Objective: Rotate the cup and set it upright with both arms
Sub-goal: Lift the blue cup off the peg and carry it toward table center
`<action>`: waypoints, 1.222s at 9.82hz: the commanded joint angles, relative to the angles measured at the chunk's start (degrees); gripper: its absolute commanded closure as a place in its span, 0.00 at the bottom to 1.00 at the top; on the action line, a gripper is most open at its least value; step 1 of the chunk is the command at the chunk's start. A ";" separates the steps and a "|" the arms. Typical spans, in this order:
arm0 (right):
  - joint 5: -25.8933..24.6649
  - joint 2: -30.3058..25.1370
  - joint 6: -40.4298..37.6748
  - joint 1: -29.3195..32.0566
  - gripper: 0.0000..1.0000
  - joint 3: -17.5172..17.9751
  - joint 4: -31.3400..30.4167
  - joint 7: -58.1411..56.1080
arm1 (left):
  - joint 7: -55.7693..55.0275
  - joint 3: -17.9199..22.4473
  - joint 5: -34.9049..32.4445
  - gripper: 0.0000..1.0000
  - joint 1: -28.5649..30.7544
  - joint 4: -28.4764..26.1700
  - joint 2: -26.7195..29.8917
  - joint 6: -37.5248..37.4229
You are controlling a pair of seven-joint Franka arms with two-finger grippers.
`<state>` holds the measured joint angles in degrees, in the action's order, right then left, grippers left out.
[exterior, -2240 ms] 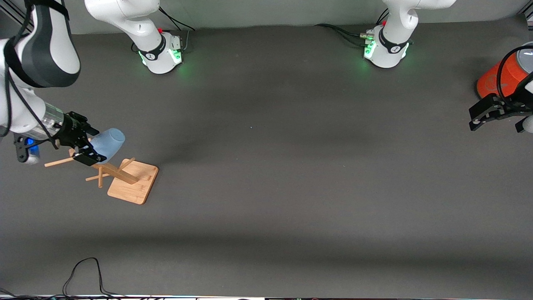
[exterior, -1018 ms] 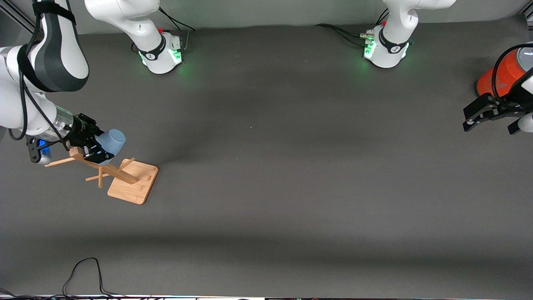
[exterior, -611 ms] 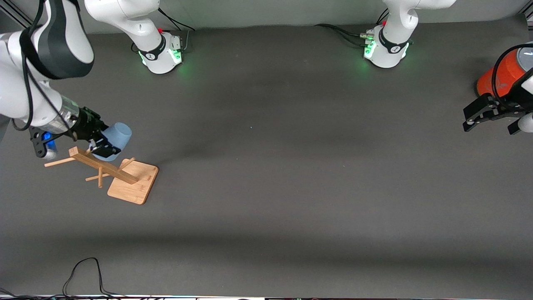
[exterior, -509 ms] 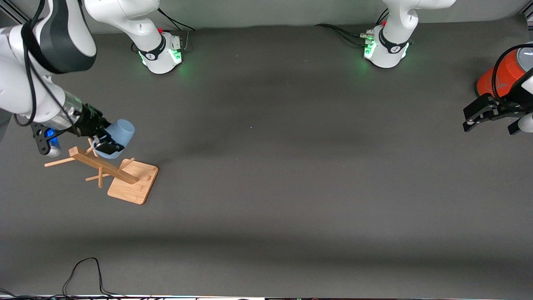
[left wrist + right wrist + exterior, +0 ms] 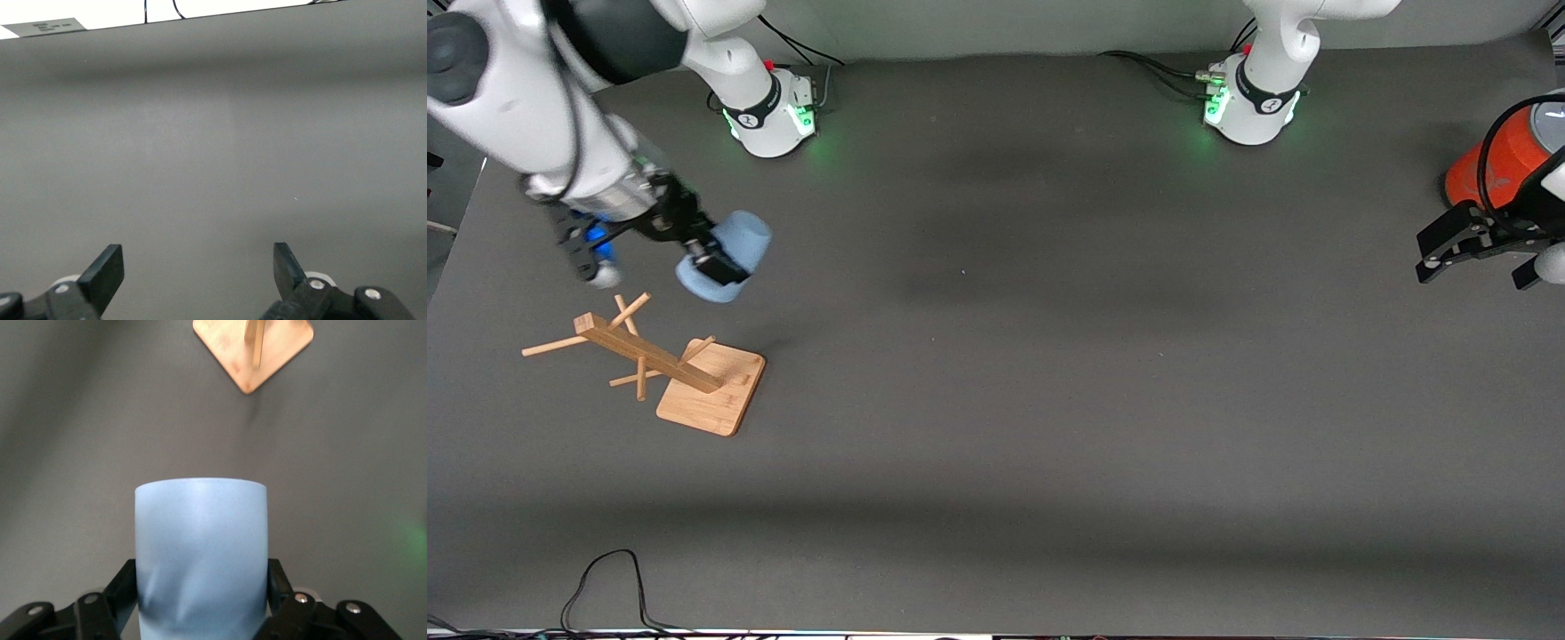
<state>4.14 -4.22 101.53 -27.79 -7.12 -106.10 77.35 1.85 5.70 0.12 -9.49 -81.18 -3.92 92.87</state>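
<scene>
My right gripper (image 5: 707, 260) is shut on the light blue cup (image 5: 729, 253) and holds it in the air, tilted on its side, over bare table beside the wooden rack (image 5: 658, 366), toward the right arm's end. In the right wrist view the cup (image 5: 201, 553) fills the space between the black fingers (image 5: 123, 587), its open rim pointing away from the wrist. My left gripper (image 5: 1449, 249) is open and empty, up in the air by the orange cylinder (image 5: 1489, 164) at the left arm's end; its wrist view shows only bare table between the fingertips (image 5: 107, 267).
The wooden rack has several pegs and a square base (image 5: 252, 347). The orange cylinder with a grey top stands at the table's edge. A black cable (image 5: 605, 578) loops at the table's edge nearest the front camera.
My right gripper has lifted the cup off the rack's peg and carried it up and toward the table's middle. The left gripper shifted slightly inward early on, then stayed still.
</scene>
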 commanded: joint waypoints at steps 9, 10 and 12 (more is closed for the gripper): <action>-3.53 27.66 15.27 -25.38 0.30 -0.44 16.25 63.23 | 0.35 0.45 0.41 0.00 -0.09 0.50 -0.13 -0.41; -3.61 30.30 15.89 -27.56 0.30 -0.52 17.58 66.49 | -0.17 0.62 0.41 0.00 0.52 0.06 -0.30 -0.85; -4.05 37.67 17.21 -29.85 0.31 -0.52 23.36 74.66 | -0.44 0.89 -0.20 0.00 1.84 -0.56 -1.09 -4.00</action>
<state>1.20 27.56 118.85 -55.63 -6.98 -88.98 146.09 1.72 6.40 0.07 -8.57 -81.78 -4.45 90.93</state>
